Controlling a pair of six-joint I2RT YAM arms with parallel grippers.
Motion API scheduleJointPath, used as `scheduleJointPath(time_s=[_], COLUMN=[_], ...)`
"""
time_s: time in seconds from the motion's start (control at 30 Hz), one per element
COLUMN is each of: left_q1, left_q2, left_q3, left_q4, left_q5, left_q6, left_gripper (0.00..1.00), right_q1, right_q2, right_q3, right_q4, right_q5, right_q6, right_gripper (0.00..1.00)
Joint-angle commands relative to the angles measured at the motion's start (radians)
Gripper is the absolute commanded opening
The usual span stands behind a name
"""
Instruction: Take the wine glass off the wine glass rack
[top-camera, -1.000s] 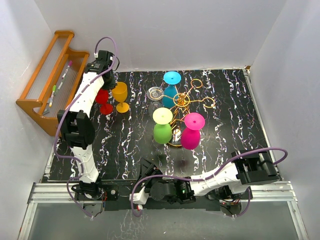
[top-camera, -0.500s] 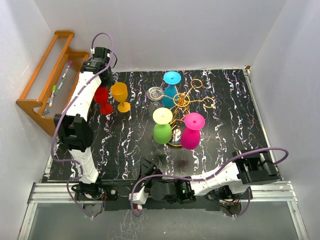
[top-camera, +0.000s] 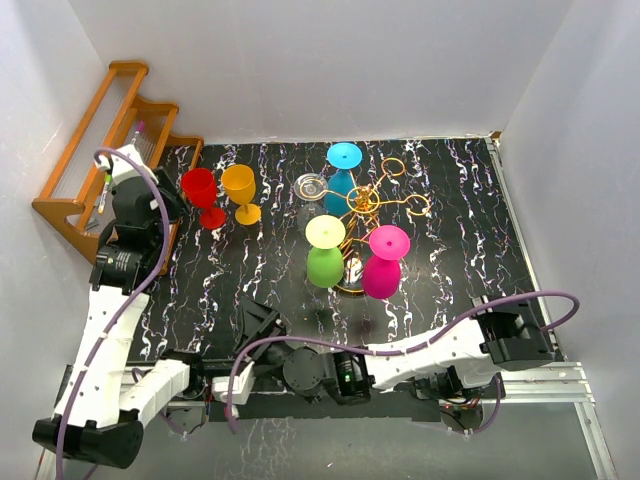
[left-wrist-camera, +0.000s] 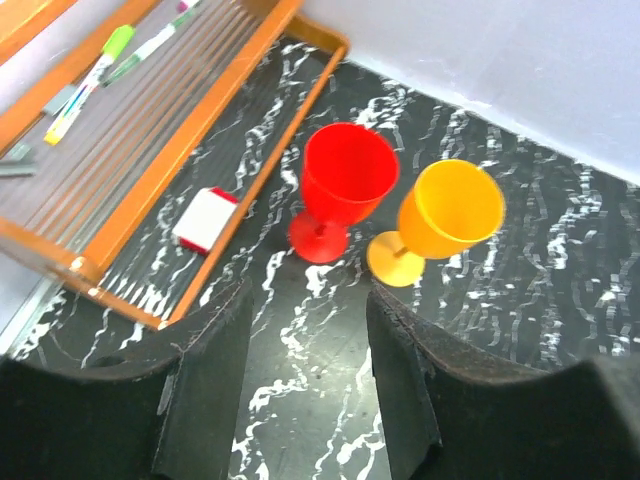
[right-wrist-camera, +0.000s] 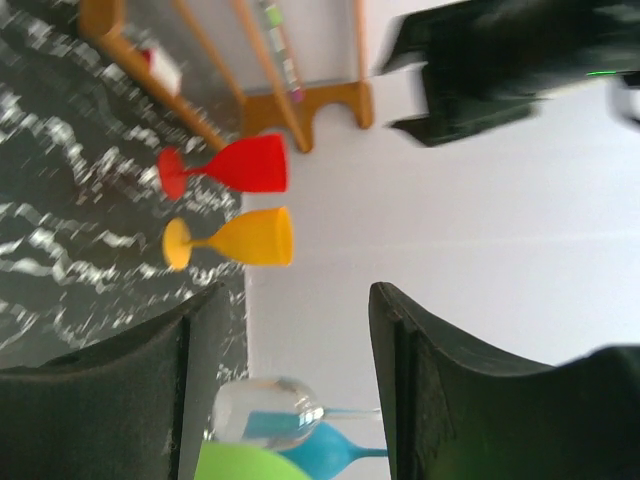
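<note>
The gold wine glass rack (top-camera: 362, 203) stands mid-table. Teal (top-camera: 343, 163), clear (top-camera: 311, 186), green (top-camera: 325, 255) and magenta (top-camera: 384, 262) wine glasses hang upside down on it. A red glass (top-camera: 202, 190) and an orange glass (top-camera: 240, 190) stand upright on the table at the back left. My left gripper (left-wrist-camera: 308, 340) is open and empty, a short way back from the red glass (left-wrist-camera: 345, 180) and the orange one (left-wrist-camera: 445, 210). My right gripper (top-camera: 258, 318) is open and empty near the front edge. Its blurred view shows the clear glass (right-wrist-camera: 265, 412) far ahead.
An orange wooden slatted shelf (top-camera: 95, 165) leans at the back left and holds markers (left-wrist-camera: 88, 78). A small white block (left-wrist-camera: 203, 220) lies under its edge. White walls close in the black marbled table (top-camera: 450, 290) on three sides.
My left gripper opened and let go of the red glass, which stays upright beside the orange one. The left arm drew back toward the near left. The right arm swung a little leftward.
</note>
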Motion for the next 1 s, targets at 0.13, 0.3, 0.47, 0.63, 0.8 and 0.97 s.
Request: scheduleJointPath(time_s=[0.13,0.3,0.47,0.63,0.8,0.97], left_q1=[0.006,0.006,0.005,0.006,0.005,0.005], left_q2=[-0.053,-0.101,-0.137,-0.189,-0.24,-0.261], left_q3=[-0.163,-0.233,-0.295,-0.36,-0.419,-0.444], left_q4=[-0.012,0.017,0.075,0.147,0.186,0.194], left_q5=[-0.156,-0.133,-0.046,0.052,0.099,0.122], left_q6=[-0.02,-0.04,-0.057,-0.054,-0.047,-0.041], left_gripper=[0.48,0.48,0.49,0.49,0.49,0.49], right_q1=[0.035,-0.178,-0.429,-0.635,-0.983,-1.356], right_q2=[-0.066,-0.135,-0.131,-0.078,-0.045,-0.061], right_q3=[0.226,0.37,0.707,0.921,1.086,1.029], right_q4=[0.181,0.138,-0.213,-0.562,-0.968,-1.042], right_q5=[-0.019,-0.022,-0.067,-0.069,-0.406,-0.876], right_q6=[-0.053,0.098,0.576,0.939,1.382,1.655], right_gripper=[0.59,0.57,0.51,0.49,0.49,0.5])
